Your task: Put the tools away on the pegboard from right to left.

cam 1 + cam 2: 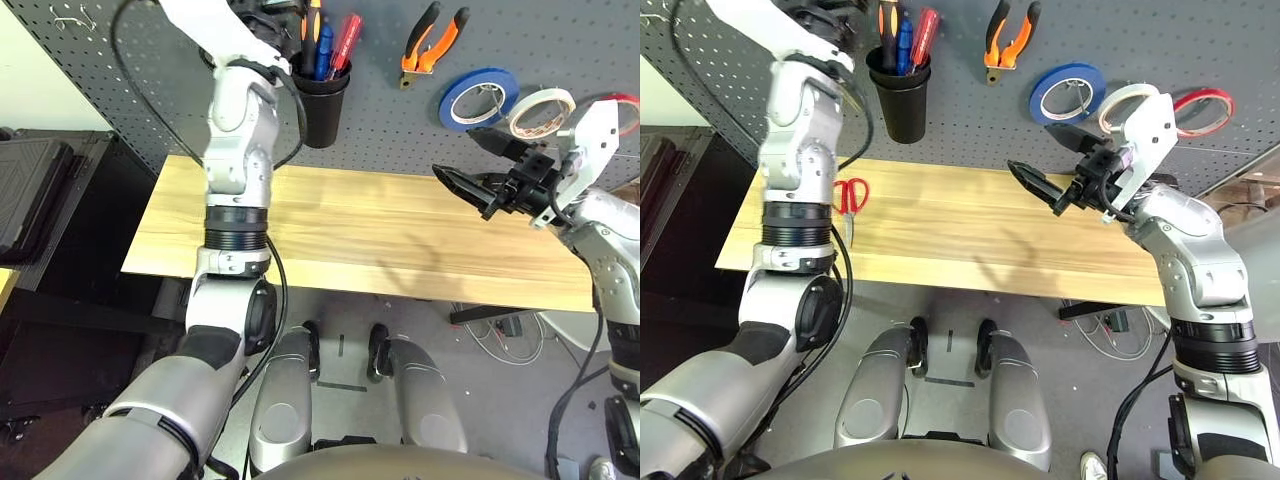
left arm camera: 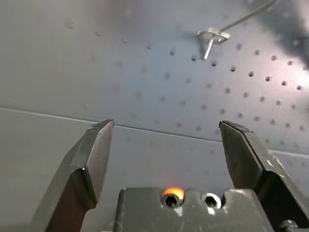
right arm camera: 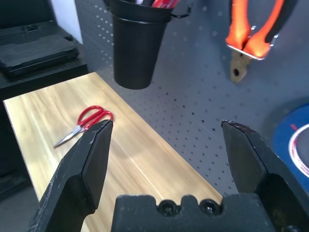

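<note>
Left forearm fills my near view, rising to the left gripper (image 2: 164, 145), which is released: jaws spread wide, nothing between them, facing bare pegboard (image 1: 560, 40) beside the black cup (image 1: 320, 105). Outward from it, the red-handled scissors (image 1: 847, 200) lie flat on the table (image 1: 400, 240), at about 6 o'clock below that gripper, by the table's left end, long axis roughly 12-to-6, handles toward the board. Right gripper (image 1: 1040, 190) hangs released and empty well off toward 3 o'clock. I judge the left arm nearer; a descent onto the scissors comes next.
</note>
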Controlling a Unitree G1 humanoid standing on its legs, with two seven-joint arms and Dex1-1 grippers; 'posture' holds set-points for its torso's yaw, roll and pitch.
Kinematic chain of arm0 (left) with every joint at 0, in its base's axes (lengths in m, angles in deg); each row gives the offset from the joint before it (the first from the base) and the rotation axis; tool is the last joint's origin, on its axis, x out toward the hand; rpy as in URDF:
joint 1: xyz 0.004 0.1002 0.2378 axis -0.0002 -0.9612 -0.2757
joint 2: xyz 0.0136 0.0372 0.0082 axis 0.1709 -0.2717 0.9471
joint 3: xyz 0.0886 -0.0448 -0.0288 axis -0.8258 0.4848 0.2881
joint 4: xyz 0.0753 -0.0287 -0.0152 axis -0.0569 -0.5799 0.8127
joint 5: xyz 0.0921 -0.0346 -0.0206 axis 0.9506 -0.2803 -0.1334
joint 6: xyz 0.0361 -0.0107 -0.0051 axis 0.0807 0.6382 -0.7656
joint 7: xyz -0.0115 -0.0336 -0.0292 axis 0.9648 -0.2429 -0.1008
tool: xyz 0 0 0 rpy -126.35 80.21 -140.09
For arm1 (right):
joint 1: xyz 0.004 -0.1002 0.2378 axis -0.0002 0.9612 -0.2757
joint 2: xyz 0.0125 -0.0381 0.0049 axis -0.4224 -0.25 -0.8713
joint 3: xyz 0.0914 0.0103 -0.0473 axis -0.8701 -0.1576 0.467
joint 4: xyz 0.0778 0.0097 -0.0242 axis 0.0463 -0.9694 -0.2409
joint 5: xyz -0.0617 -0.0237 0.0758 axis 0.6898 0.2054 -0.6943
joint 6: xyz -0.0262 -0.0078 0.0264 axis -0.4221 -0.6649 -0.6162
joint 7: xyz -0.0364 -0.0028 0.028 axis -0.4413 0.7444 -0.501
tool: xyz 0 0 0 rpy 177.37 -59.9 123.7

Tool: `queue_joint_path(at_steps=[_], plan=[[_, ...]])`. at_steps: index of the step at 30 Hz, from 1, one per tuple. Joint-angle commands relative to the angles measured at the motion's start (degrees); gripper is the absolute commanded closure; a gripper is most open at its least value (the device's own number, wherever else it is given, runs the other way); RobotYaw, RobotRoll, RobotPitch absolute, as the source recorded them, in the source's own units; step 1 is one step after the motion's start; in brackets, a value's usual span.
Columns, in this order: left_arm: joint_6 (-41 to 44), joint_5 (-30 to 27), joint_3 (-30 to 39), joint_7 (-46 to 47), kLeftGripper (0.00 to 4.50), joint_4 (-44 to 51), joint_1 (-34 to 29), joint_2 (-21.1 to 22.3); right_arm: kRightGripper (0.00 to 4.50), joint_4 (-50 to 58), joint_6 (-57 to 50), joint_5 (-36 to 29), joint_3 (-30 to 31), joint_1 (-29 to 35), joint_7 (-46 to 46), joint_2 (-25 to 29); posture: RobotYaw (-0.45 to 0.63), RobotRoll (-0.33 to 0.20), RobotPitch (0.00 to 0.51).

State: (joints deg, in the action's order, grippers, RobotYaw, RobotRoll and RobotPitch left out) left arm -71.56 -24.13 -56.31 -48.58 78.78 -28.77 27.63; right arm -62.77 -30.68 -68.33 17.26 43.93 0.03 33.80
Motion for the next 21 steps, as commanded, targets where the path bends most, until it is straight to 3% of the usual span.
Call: queue_joint_path(at_steps=[1, 6, 13, 17, 21], plan=[[10.3, -6.95, 1.66, -0.94, 0.03, 10.99, -4.59, 2.58, 0.0, -1.22, 0.85, 0.54, 0.62, 0.76, 1.42, -0.05, 0.14, 0.0, 0.261], [22.97, -15.13, 7.47, 0.08, 0.03, 20.54, -12.64, 8.69, 0.0, -1.51, 0.63, 0.8, 2.23, 1.09, 3.14, -0.24, 0.17, 0.0, 0.273], [34.27, -21.42, 9.04, -2.92, 0.03, 25.32, -25.48, 15.7, 0.0, -1.92, -4.51, 4.47, 8.41, 1.07, 6.35, 3.27, 0.19, 0.0, 0.29], [36.03, -19.3, 6.55, -4.48, 0.03, 23.79, -32.12, 18.56, 0.0, -3.44, -3.94, 7.53, 11.62, 0.24, 6.37, 2.58, 0.2, 0.0, 0.305], [36.66, -17.02, 4.87, -3.52, 0.03, 20.03, -33.65, 18.1, 0.0, -4.08, -3.6, 9.45, 13.31, -0.04, 6.11, 1.78, 0.19, 0.0, 0.32]])
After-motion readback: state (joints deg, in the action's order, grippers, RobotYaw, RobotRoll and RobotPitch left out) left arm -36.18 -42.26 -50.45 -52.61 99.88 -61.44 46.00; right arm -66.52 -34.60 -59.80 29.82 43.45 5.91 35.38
